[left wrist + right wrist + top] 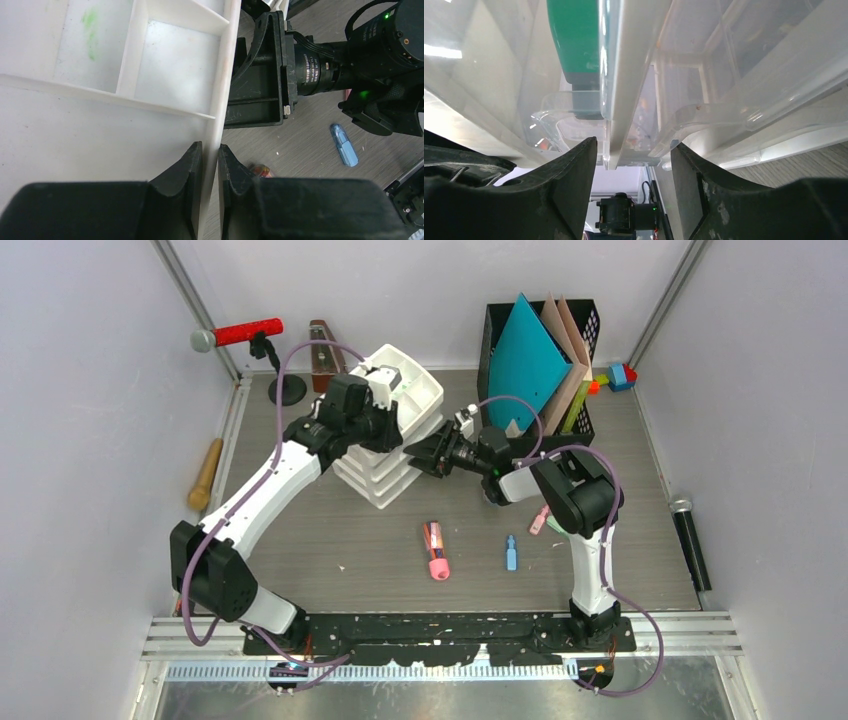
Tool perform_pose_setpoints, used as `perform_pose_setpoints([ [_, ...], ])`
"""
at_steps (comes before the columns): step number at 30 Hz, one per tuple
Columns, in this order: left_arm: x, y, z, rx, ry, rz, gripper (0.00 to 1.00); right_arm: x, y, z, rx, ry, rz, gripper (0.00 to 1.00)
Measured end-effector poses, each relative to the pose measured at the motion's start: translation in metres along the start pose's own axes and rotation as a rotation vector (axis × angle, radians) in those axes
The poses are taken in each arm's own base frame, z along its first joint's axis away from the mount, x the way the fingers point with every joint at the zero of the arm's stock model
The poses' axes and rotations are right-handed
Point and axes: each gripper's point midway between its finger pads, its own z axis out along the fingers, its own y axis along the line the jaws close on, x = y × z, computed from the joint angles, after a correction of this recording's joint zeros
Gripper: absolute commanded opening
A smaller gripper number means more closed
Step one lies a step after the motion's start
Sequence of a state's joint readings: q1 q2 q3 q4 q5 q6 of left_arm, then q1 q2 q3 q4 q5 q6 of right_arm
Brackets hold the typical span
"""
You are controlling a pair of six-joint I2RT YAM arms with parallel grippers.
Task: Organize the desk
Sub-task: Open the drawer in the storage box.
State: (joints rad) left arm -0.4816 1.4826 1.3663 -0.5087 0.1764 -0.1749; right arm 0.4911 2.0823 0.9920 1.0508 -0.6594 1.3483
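Grey-brown wood-grain bench (330, 540) spans the whole enclosure floor, with a white drawer stack (380, 485) towards its far edge. Only the left wrist view shows the left hand (210, 150) pinching the stack's thin top rim. Only the right wrist view shows the right hand (634, 145) spread around a clear drawer front (704, 115), with a green object (574, 40) behind it. Print on the camera lens (312, 62) is too small to read.

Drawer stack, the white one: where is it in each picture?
Top external: the drawer stack stands at centre, a little up and left.
Left wrist: its white top tray fills the left half.
Right wrist: its clear drawer fronts fill the upper frame.
Shared landmark: the desk, grey wood grain beside the stack in every view.
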Motion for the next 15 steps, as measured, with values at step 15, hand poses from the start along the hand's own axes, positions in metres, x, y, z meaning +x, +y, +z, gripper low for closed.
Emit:
perform_pose_setpoints([
  [15, -0.001, 0.0034, 0.0002, 0.015, -0.026, -0.008, 0.0, 0.0002, -0.0004, -0.0044, -0.004, -0.031, 0.079, 0.56],
])
